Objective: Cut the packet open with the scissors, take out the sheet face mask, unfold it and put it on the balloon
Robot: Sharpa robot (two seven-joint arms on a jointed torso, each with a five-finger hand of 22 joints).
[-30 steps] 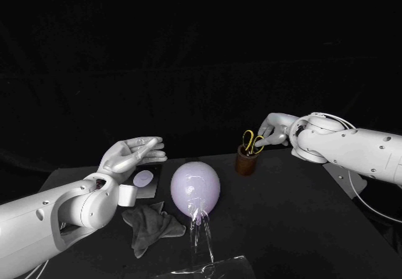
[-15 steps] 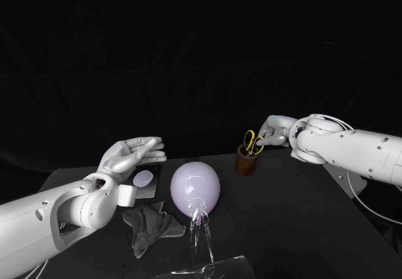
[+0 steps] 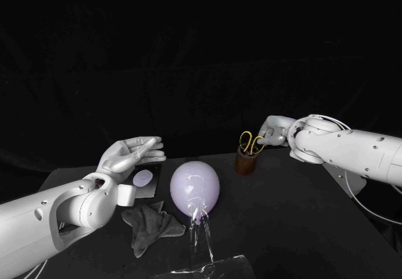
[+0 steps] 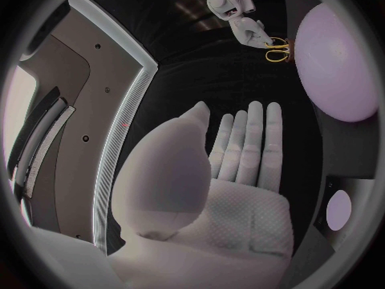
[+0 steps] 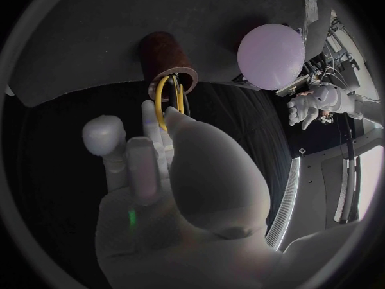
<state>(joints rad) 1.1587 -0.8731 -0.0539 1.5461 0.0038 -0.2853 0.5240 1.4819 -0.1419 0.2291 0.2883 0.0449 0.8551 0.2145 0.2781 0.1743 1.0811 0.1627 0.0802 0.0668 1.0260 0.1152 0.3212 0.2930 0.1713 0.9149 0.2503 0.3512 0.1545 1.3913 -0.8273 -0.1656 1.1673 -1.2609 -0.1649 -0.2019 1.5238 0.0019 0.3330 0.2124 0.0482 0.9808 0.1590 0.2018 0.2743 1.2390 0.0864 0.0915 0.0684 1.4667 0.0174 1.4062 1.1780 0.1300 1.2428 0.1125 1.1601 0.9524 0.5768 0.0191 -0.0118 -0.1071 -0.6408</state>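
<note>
Yellow-handled scissors (image 3: 250, 142) (image 5: 167, 99) (image 4: 276, 48) stand blades-down in a brown cup (image 3: 246, 164) (image 5: 163, 54) at the back of the table. My right hand (image 3: 273, 131) (image 5: 176, 173) (image 4: 249, 29) pinches their handle loops from the cup's right. A pale lilac balloon (image 3: 195, 186) (image 4: 337, 58) (image 5: 271, 54) lies at the table's middle. Left of it lies the dark packet (image 3: 145, 179) (image 4: 339, 209) with a pale oval on it. My left hand (image 3: 130, 154) (image 4: 240, 167) (image 5: 308, 106) hovers above the packet, palm up, fingers straight, holding nothing.
A grey cloth (image 3: 151, 226) lies crumpled in front of the packet. Clear plastic film (image 3: 205, 256) trails from the balloon's near end to the table's front edge. Bare table (image 3: 293, 221) spreads at the right.
The right hand has shifted very slightly at the scissors' handles. The left hand and the other things have kept their places.
</note>
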